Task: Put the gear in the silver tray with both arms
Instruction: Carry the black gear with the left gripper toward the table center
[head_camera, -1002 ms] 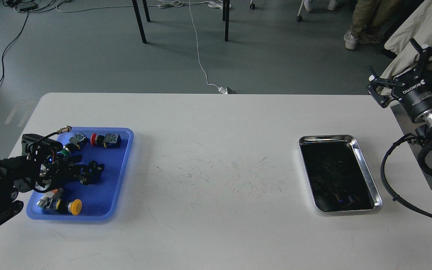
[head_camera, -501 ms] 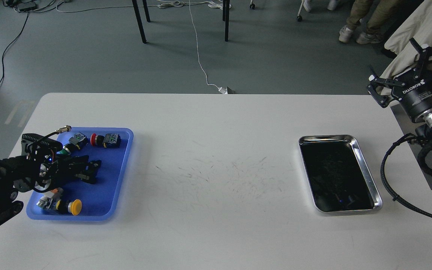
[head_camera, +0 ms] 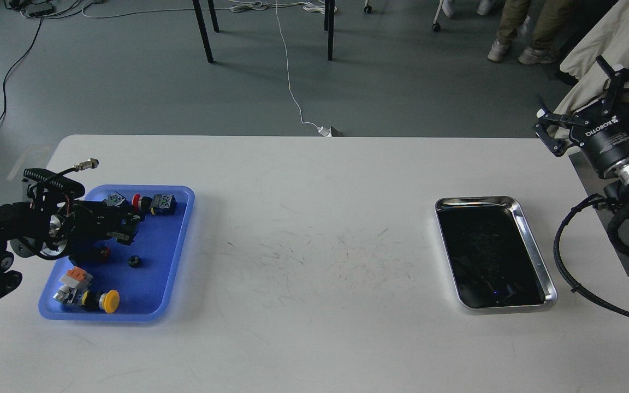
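Note:
A small black gear (head_camera: 134,261) lies loose on the floor of the blue tray (head_camera: 181,240) at the table's left. My left gripper (head_camera: 126,226) hovers just above and behind the gear, over the blue tray. Its dark fingers overlap, so I cannot tell whether they are shut or whether they hold anything. The silver tray (head_camera: 536,256) sits empty at the table's right, with a dark reflective bottom. My right gripper (head_camera: 585,103) is open and empty. It is raised off the table's far right corner, well behind the silver tray.
The blue tray also holds a yellow push button (head_camera: 108,301), a red button with a switch block (head_camera: 153,203), an orange and white part (head_camera: 74,275) and more parts under my left arm. A looped black cable (head_camera: 571,273) hangs beside the silver tray. Chair legs and people's feet are beyond the table.
My left gripper closed its fingers low in the blue tray, then rose and drew back to the left. The black gear now shows loose on the tray. The right arm has not moved.

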`<control>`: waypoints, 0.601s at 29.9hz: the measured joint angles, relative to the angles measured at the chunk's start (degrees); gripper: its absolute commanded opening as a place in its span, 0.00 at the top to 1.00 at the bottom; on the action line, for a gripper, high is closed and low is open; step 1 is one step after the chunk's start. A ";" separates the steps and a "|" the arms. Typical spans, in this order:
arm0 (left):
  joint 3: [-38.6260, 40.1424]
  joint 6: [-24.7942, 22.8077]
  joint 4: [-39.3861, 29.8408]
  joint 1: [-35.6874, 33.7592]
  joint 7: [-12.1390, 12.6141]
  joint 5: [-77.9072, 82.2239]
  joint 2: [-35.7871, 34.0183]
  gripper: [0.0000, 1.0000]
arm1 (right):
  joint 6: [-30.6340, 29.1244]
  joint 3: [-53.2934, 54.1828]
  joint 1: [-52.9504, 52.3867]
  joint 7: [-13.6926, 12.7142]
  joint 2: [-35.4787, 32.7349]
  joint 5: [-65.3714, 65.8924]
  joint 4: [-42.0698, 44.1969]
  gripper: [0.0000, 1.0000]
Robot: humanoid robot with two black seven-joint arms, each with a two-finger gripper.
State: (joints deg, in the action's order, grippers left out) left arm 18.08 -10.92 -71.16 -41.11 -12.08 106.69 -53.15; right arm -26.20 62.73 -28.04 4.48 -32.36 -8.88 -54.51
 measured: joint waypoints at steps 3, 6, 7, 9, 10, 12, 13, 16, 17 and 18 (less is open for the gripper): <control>0.39 -2.53 -6.75 -2.74 1.37 -0.14 -1.68 0.86 | 0.00 0.02 -0.06 0.00 -0.06 0.00 0.00 0.01; 0.68 -4.74 -13.39 -5.31 4.32 -0.49 -1.37 0.86 | 0.00 0.03 -0.11 0.00 -0.08 0.00 0.02 0.01; 0.68 -5.17 -14.85 -5.74 5.45 -0.89 -0.51 0.86 | 0.00 0.03 -0.13 0.00 -0.09 0.00 0.04 0.01; 0.50 -5.86 -17.07 -6.22 8.41 -1.85 3.41 0.86 | 0.00 0.03 -0.19 0.00 -0.13 0.00 0.15 0.01; 0.37 -6.11 -17.47 -6.31 9.66 -2.10 5.49 0.86 | 0.00 0.03 -0.23 -0.01 -0.16 0.04 0.30 0.01; 0.17 -6.95 -17.57 -6.47 11.97 -2.30 10.43 0.86 | 0.00 -0.33 -0.48 -0.06 -0.28 0.24 0.67 0.01; 0.12 -7.35 -17.37 -6.63 12.74 -2.24 12.53 0.86 | 0.00 -0.67 -0.55 -0.08 -0.36 0.35 0.80 0.01; -0.24 -8.30 -15.01 -7.15 14.71 -1.54 20.36 0.86 | 0.00 -1.83 -0.69 -0.08 -1.33 0.78 0.95 0.01; -0.30 -8.42 -13.94 -7.22 15.02 -1.15 22.74 0.86 | 0.00 -2.23 -0.71 -0.08 -1.72 0.89 0.99 0.01; -0.38 -8.56 -12.58 -7.26 15.23 -0.46 25.44 0.86 | 0.00 -2.63 -0.75 -0.05 -2.04 0.96 1.05 0.01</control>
State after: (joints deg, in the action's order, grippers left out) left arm 17.70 -19.48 -83.74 -48.37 3.15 106.24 -27.70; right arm -26.20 60.11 -28.79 4.43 -34.40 -7.91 -53.46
